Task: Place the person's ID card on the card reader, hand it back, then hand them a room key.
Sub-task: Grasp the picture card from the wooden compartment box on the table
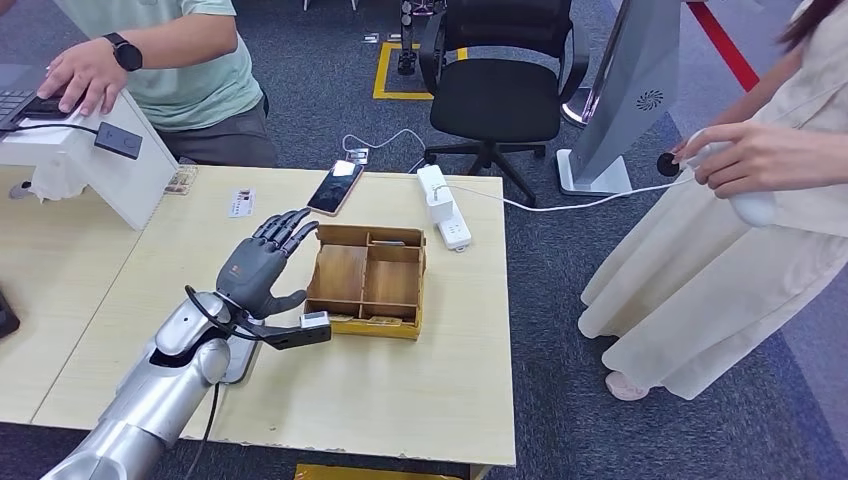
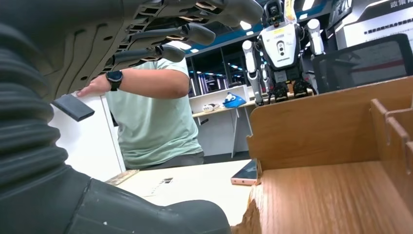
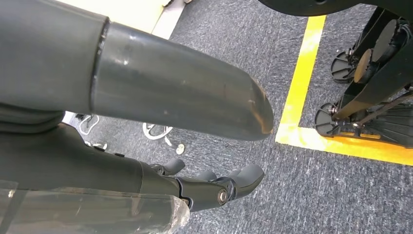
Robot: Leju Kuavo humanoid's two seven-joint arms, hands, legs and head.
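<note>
From the head view, the left hand (image 1: 262,268) hovered left of centre frame with fingers spread and nothing in it, just left of the wooden tray (image 1: 367,279) on the pale worktop (image 1: 400,400). A small white card (image 1: 241,203) lay flat above the hand, left of a phone (image 1: 335,186). The left wrist view showed the tray's grainy plywood walls and a seated person (image 2: 156,117). The right wrist view looked at grey carpet (image 3: 302,195); the right hand (image 3: 214,187) hung curled, holding nothing.
</note>
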